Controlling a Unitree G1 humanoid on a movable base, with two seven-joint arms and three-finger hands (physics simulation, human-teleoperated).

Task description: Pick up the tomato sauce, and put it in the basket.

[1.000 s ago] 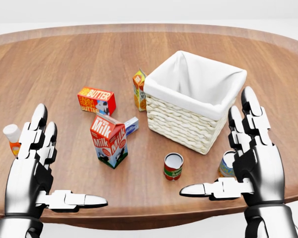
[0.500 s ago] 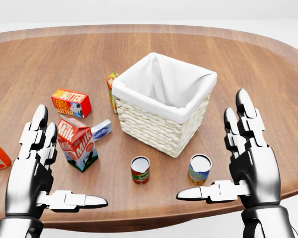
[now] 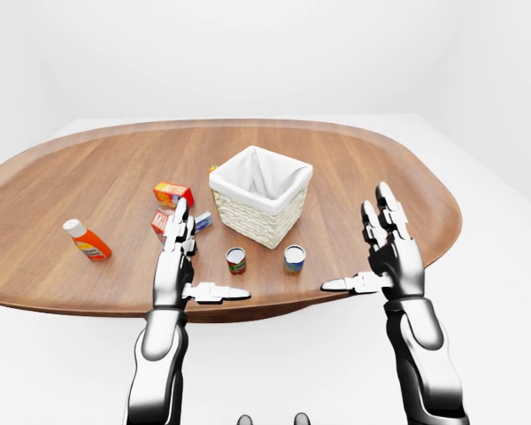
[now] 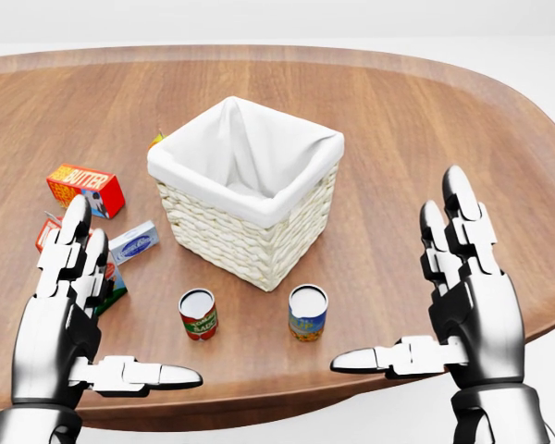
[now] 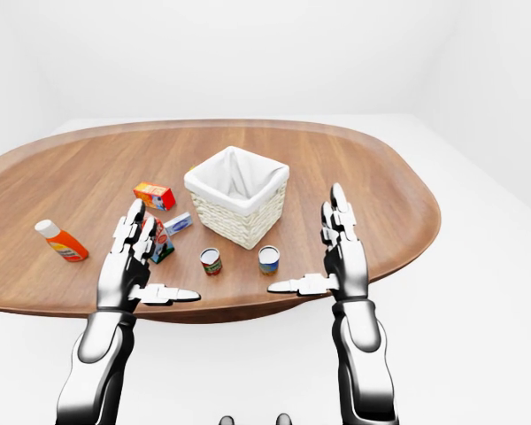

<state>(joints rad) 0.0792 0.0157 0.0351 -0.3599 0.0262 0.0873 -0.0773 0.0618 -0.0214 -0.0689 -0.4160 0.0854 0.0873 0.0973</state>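
The tomato sauce [image 4: 198, 314] is a small red can with a green label, standing upright on the wooden table [image 4: 398, 120] just below the basket's near corner in the head view. The wicker basket [image 4: 245, 242], lined with white cloth, stands mid-table and looks empty. My left hand [image 4: 134, 291] is open at the lower left, to the left of the can and apart from it. At the lower right my right hand [image 4: 398, 268] is open too, fingers spread and holding nothing.
A blue and yellow can [image 4: 307, 312] stands right of the tomato sauce. A butter box [image 4: 85, 188], a small blue-white box [image 4: 134, 242] and a milk carton [image 4: 113, 282] lie left, the carton partly behind my left hand. An orange bottle [image 3: 87, 241] lies far left.
The camera has moved to the right, so the basket, cans and boxes slide left in the head view. Both hands keep the same open pose.
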